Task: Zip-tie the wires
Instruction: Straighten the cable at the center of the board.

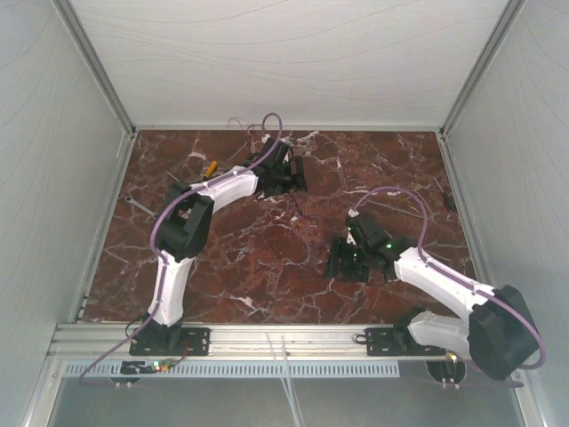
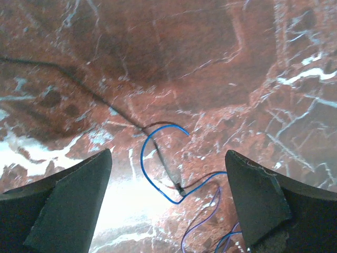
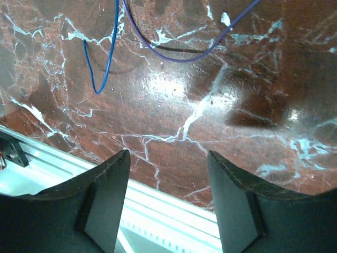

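Left gripper [image 2: 167, 158] and right gripper [image 3: 168, 155] are both spread and empty; the wires [image 2: 142, 158] lie loose on the desk [image 2: 210, 63] beneath the left gripper, where a pinch may catch one strand and scatter the loops.

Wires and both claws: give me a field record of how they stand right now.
wires: thin blue and dark strands in loose loops, lying unbundled on the marble table
left claw: open, holding nothing, over the wires, with a blue loop showing between its fingers
right claw: open, holding nothing; the wire loops lie beyond its fingertips
orange-handled tool: on the table's far side, left of the left claw, not held
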